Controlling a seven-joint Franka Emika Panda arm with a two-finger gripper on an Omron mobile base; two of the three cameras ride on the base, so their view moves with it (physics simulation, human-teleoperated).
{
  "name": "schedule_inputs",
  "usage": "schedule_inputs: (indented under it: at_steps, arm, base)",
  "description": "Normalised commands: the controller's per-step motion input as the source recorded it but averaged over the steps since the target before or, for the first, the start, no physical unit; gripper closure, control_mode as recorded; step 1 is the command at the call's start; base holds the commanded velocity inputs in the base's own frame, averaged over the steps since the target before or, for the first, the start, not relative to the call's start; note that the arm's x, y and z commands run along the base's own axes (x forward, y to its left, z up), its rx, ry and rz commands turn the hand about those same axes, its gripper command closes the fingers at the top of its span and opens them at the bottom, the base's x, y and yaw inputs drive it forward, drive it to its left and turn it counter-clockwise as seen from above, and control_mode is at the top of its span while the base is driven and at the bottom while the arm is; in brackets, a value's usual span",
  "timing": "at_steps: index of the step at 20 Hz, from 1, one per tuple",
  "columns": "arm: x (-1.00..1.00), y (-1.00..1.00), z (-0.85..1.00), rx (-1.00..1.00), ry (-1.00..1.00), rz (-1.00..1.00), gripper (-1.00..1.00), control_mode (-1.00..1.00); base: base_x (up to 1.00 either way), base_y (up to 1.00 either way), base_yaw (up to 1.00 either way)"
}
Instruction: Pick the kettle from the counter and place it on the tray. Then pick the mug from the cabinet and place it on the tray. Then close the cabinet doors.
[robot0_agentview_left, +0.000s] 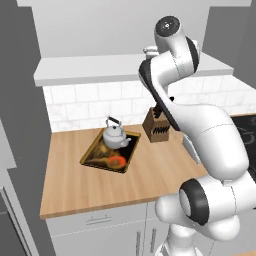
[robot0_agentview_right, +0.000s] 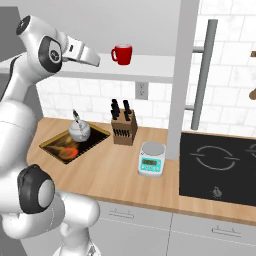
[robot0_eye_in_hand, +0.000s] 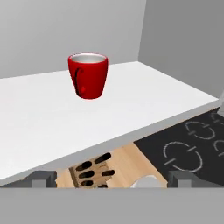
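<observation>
The red mug (robot0_agentview_right: 122, 54) stands upright on the cabinet's white shelf (robot0_agentview_right: 150, 67). In the hand view the mug (robot0_eye_in_hand: 88, 75) sits ahead on the shelf (robot0_eye_in_hand: 39, 118), its handle turned toward the camera. My gripper (robot0_agentview_right: 96, 60) hovers left of the mug at shelf height, apart from it. Its fingertips (robot0_eye_in_hand: 43, 178) stand wide, so the gripper (robot0_eye_in_hand: 112, 180) is open and empty. The silver kettle (robot0_agentview_left: 116, 134) rests on the dark tray (robot0_agentview_left: 100, 159) on the wooden counter (robot0_agentview_left: 75, 185). A cabinet door (robot0_agentview_right: 182, 75) with a bar handle (robot0_agentview_right: 203, 70) hangs open.
A brown knife block (robot0_agentview_right: 123, 127) stands right of the tray, below the shelf. Near the counter's front edge sits a small white kitchen scale (robot0_agentview_right: 152, 159). A black cooktop (robot0_agentview_right: 220, 170) fills the counter's right end. Grey drawer fronts (robot0_agentview_left: 100, 222) run under the counter.
</observation>
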Motion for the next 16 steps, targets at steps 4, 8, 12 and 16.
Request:
schedule_inputs:
  at_steps: [4, 8, 12, 16]
  arm:
    - [0.26, -0.01, 0.0, -0.06, 0.0, -0.08, -1.0, -1.0]
    - [0.31, 0.0, 0.0, 0.0, 0.0, -0.06, -1.0, -1.0]
    - [0.27, 0.0, 0.07, 0.0, 0.02, -0.07, -1.0, -1.0]
    - [0.24, -0.02, 0.0, 0.0, 0.0, -0.07, -1.0, -1.0]
  base:
    - [0.0, 0.0, 0.0]
    - [0.0, 0.0, 0.0]
    - [0.0, 0.0, 0.0]
    - [0.0, 0.0, 0.0]
